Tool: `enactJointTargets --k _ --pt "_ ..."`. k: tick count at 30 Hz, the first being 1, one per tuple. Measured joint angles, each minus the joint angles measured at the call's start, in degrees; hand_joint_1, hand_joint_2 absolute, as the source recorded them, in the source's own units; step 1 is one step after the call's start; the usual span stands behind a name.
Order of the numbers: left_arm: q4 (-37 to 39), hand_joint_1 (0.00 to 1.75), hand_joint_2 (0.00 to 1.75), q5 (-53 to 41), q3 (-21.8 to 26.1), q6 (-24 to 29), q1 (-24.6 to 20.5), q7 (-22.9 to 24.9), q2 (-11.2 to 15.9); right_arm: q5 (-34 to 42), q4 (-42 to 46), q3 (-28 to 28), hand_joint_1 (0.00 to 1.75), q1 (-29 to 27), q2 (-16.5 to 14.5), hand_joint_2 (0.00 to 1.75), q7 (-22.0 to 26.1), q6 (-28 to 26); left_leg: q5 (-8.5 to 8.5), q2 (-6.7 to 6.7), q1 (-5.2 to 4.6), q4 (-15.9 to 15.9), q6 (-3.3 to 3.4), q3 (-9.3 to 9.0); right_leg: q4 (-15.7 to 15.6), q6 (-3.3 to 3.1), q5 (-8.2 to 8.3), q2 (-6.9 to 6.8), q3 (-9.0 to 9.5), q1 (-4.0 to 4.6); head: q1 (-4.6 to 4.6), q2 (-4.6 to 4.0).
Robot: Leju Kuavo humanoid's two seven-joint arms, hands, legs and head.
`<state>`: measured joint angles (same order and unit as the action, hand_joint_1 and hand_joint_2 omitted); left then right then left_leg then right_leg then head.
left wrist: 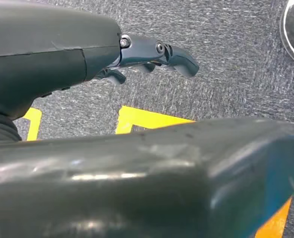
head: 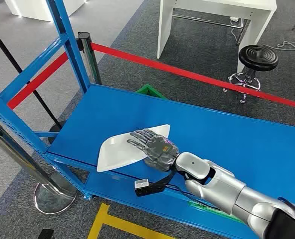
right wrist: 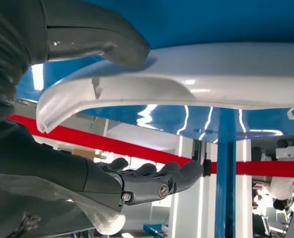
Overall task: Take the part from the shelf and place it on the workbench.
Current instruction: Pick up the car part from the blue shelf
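Head view: I see my right hand (head: 155,148) stretched out flat over the flat white plastic part (head: 117,149), which lies on the glossy blue metal shelf (head: 232,144) near its front edge. Fingers are above the part; no closed grip visible.

Left wrist view: my left hand (left wrist: 153,57) hangs over grey carpet (left wrist: 231,74) with yellow floor tape (left wrist: 145,119), fingers loosely apart, holding nothing.

Right wrist view: the thumb (right wrist: 100,39) sits on one side of the part's white edge (right wrist: 138,91), the dark fingers (right wrist: 157,181) on the other, apart from it, not clamped.
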<state>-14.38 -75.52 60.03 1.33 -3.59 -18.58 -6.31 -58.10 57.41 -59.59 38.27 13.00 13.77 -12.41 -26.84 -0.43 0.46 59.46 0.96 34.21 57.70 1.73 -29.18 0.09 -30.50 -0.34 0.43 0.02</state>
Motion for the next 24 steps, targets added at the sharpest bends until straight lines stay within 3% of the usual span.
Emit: enactJointTargets --k 8,9,13,15,24 --pt "0.0 0.0 0.0 0.8 -0.2 0.0 0.0 0.0 0.1 4.3 -0.3 0.8 0.0 -1.0 0.0 1.75 -0.8 2.8 0.0 0.0 0.0 0.0 0.0 0.0 0.0 0.0 0.0 0.0 -0.02 0.0 0.0 -0.02" --pt "0.0 0.0 0.0 0.9 -0.2 0.0 0.1 0.0 0.1 4.8 -0.4 1.1 0.1 -1.1 0.0 1.75 -0.9 3.2 0.0 0.0 0.0 0.0 0.0 0.0 0.0 0.0 0.0 0.0 -0.02 0.0 0.0 -0.02" --pt "0.0 0.0 0.0 1.3 -0.2 0.0 0.2 0.0 0.1 6.4 -1.4 2.7 1.66 -1.6 0.1 1.75 -1.0 4.4 0.0 0.0 0.0 0.0 0.0 0.0 0.0 0.0 0.0 0.01 -0.02 0.0 0.0 0.0" --pt "0.0 0.0 0.0 1.6 -0.2 0.0 0.2 0.0 0.1 7.1 -1.8 3.4 1.75 -1.8 0.2 1.75 -1.1 5.1 0.0 0.01 0.0 0.0 0.0 0.0 0.0 0.0 0.0 0.01 -0.02 0.0 0.01 0.0" --pt "0.0 0.0 0.0 2.3 -0.2 0.0 0.3 0.0 0.2 8.7 -3.8 6.0 1.75 -2.4 0.2 1.75 -1.5 6.9 0.0 0.0 0.0 0.0 0.0 0.0 0.0 0.0 0.0 0.01 -0.02 0.0 -0.01 -0.02"
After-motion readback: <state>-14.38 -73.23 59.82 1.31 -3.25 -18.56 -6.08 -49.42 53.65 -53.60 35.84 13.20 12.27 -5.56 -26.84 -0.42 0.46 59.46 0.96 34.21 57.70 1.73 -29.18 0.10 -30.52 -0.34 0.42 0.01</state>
